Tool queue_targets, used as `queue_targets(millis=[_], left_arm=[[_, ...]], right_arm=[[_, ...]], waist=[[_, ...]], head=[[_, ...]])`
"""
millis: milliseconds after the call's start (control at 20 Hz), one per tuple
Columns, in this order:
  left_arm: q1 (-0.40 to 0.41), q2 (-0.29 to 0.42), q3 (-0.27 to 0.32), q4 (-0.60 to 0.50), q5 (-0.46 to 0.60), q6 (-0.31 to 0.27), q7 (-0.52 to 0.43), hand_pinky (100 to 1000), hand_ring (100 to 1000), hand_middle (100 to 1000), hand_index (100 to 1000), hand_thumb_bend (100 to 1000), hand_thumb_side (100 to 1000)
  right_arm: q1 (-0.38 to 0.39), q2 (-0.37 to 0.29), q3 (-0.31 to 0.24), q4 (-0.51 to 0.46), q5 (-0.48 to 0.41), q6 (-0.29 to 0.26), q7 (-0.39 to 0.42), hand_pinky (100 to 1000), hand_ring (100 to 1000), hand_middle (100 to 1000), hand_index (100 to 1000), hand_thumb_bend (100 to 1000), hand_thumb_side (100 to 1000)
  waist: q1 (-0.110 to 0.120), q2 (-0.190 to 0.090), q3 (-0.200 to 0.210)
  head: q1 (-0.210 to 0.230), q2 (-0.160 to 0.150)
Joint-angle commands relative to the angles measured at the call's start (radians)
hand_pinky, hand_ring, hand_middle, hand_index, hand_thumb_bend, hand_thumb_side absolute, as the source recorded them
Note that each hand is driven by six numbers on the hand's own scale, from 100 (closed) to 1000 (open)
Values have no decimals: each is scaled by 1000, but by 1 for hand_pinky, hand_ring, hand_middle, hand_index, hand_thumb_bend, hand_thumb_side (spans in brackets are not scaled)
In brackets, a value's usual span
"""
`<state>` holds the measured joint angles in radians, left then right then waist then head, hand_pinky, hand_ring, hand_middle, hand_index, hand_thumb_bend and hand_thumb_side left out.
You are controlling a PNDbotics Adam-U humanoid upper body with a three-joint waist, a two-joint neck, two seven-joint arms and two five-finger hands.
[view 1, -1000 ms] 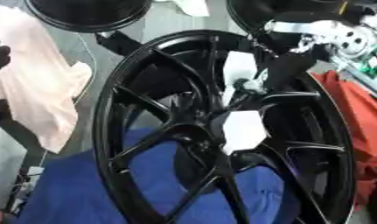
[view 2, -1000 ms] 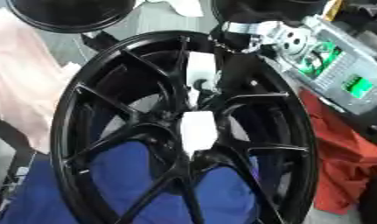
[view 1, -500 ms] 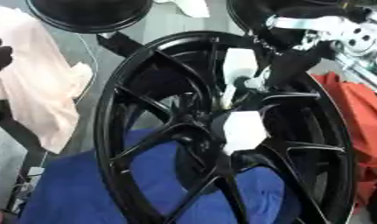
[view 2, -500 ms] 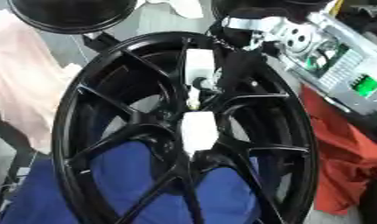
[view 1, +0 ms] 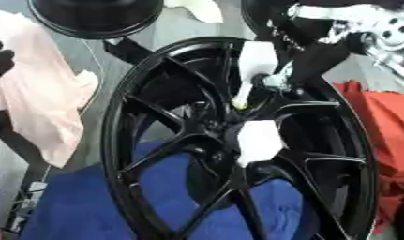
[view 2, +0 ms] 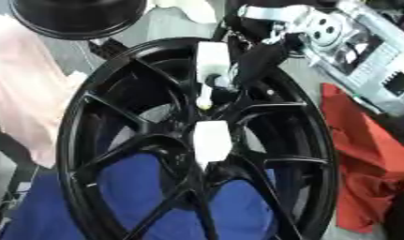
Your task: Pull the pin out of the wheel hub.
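Our right hand [view 1: 316, 58] reaches in from one o'clock, its fingers curled around the upper end of the pale pin [view 1: 243, 96], whose tip sits at the hub of the black wheel [view 1: 155, 154]. We should draw straight back along the pin's line, toward twelve o'clock, avoiding the spokes and the white tag [view 1: 259, 140] at six o'clock.
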<state>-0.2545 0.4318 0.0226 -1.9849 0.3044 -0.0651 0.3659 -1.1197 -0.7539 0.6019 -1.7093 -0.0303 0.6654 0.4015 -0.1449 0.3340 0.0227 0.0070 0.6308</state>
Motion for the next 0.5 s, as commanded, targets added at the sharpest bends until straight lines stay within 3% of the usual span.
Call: queue_targets(millis=[50, 500], left_arm=[[-3, 11, 7, -15, 1, 1, -1, 848, 731, 661, 754, 164, 771], [-1, 8, 9, -15, 4, 3, -3, 848, 731, 662, 752, 163, 768]], right_arm=[[-27, -29, -40, 7, 2, -10, 2, 523, 481, 344, 485, 242, 100], [-53, 0, -117, 58, 4, -36, -9, 499, 464, 333, 476, 195, 100]], waist=[[10, -33, -3], [16, -51, -10]], head=[[0, -7], [-2, -19]])
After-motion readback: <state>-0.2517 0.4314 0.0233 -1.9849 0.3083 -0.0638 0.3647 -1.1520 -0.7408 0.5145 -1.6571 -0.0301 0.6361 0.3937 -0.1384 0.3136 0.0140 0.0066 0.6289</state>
